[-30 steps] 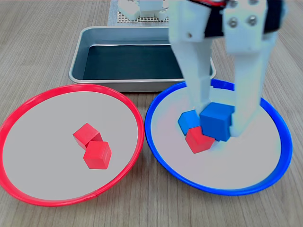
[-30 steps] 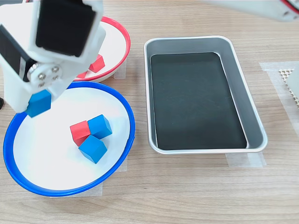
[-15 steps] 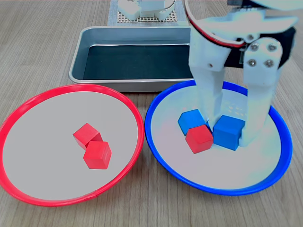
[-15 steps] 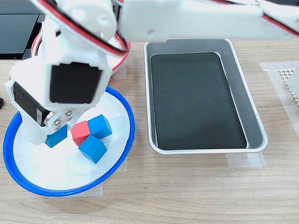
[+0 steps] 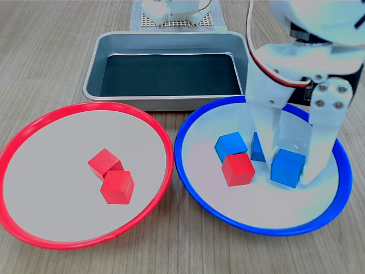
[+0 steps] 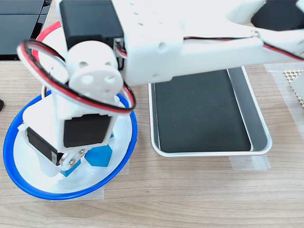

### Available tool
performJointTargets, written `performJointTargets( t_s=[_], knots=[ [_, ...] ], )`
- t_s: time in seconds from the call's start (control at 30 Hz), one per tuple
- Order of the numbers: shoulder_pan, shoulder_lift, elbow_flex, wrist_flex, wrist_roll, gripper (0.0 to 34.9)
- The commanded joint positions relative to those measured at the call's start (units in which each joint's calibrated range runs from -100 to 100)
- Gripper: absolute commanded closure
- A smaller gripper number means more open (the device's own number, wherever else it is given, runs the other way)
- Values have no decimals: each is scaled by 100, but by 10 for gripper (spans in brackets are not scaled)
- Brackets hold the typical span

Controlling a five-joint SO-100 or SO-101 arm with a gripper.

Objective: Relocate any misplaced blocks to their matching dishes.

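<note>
In the first exterior view the red-rimmed dish (image 5: 23, 137) holds two red blocks (image 5: 103, 162) (image 5: 117, 186). The blue-rimmed dish (image 5: 194, 188) holds a red block (image 5: 238, 169), a blue block (image 5: 230, 145) touching it, and another blue block (image 5: 258, 149) half hidden behind a finger. My gripper (image 5: 289, 171) stands upright in this dish, shut on a further blue block (image 5: 287, 168) that sits low on the dish floor. In the second exterior view the arm hides most of the blue-rimmed dish (image 6: 14, 175); parts of blue blocks show under it.
A rectangular grey metal tray (image 5: 94, 74) (image 6: 261, 137) with a dark bottom lies just behind both dishes. A white mesh pad with white parts (image 5: 171, 14) sits beyond the tray. The arm's white body (image 6: 180, 42) hangs over the tray and the dishes.
The gripper has carried the blue block down and toward the first exterior view's right, from above the red block to the blue-rimmed dish's floor. The other blocks stayed put.
</note>
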Motion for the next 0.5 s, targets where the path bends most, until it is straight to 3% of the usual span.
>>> performJointTargets(
  t_s=[0.0, 0.23, 0.47],
  knots=[
    [-26, -70, -261, 13, -10, 320],
    [-35, -70, -334, 319, 59, 244],
    [115, -181, -452, 509, 142, 231]
  ],
)
